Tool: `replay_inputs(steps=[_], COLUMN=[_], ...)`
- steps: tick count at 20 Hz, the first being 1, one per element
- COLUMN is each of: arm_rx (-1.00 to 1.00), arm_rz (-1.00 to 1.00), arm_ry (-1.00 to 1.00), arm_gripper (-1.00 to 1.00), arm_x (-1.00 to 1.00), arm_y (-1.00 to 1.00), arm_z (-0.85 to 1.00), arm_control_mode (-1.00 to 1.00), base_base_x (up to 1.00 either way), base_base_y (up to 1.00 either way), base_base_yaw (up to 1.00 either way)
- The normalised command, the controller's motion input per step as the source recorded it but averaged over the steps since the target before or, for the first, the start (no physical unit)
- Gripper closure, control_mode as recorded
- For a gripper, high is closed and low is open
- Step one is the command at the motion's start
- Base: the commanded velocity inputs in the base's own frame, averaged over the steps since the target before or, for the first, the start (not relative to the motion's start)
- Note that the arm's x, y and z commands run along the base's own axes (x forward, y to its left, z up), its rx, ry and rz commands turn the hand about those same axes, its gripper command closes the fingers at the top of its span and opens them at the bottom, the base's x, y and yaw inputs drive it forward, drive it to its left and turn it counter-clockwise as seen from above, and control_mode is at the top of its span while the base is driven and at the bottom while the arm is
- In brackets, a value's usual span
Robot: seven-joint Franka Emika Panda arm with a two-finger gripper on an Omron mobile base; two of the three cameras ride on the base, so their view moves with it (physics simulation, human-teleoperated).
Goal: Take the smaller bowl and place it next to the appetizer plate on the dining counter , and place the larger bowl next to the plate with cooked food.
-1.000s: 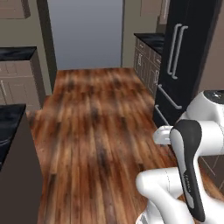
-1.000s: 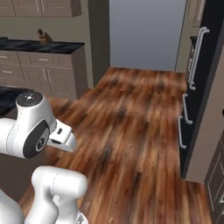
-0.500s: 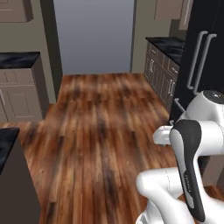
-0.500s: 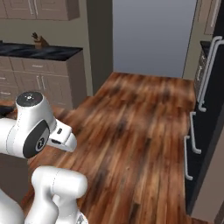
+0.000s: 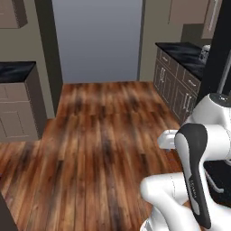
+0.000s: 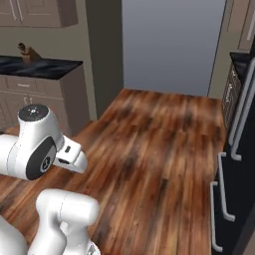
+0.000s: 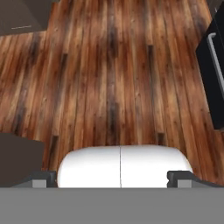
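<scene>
Hand view: spread fingers (image 7: 179, 176) over wooden floor (image 7: 109, 74).

The white arm (image 5: 198, 171) is folded close above its base, elbow bent and held high. In the hand view the gripper (image 7: 112, 176) points down, its two dark fingertips (image 7: 180, 175) spread wide apart with nothing between them.

Bare wooden floor (image 5: 99, 135) lies open ahead, flanked by cabinets (image 5: 20, 106) and black fridge (image 6: 239, 164).
</scene>
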Motion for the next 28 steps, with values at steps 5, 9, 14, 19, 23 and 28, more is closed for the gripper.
replay_inputs(steps=[5, 9, 14, 19, 23, 28], arm_rx=[0.00, 0.00, 0.00, 0.00, 0.00, 0.00], arm_rz=[0.00, 0.00, 0.00, 0.00, 0.00, 0.00], arm_ry=[0.00, 0.00, 0.00, 0.00, 0.00, 0.00], arm_gripper=[-1.00, -1.00, -1.00, -1.00, -1.00, -1.00], arm_x=[0.00, 0.00, 0.00, 0.00, 0.00, 0.00], arm_y=[0.00, 0.00, 0.00, 0.00, 0.00, 0.00], arm_z=[0.00, 0.00, 0.00, 0.00, 0.00, 0.00], arm_control_mode=[1.00, 1.00, 1.00, 1.00, 1.00, 1.00], base_base_x=[1.00, 1.00, 1.00, 1.00, 1.00, 1.00], base_base_y=[-0.18, -0.12, -0.20, -0.27, -0.28, -0.21], base_base_yaw=[-0.16, -0.24, -0.25, -0.26, -0.30, -0.36])
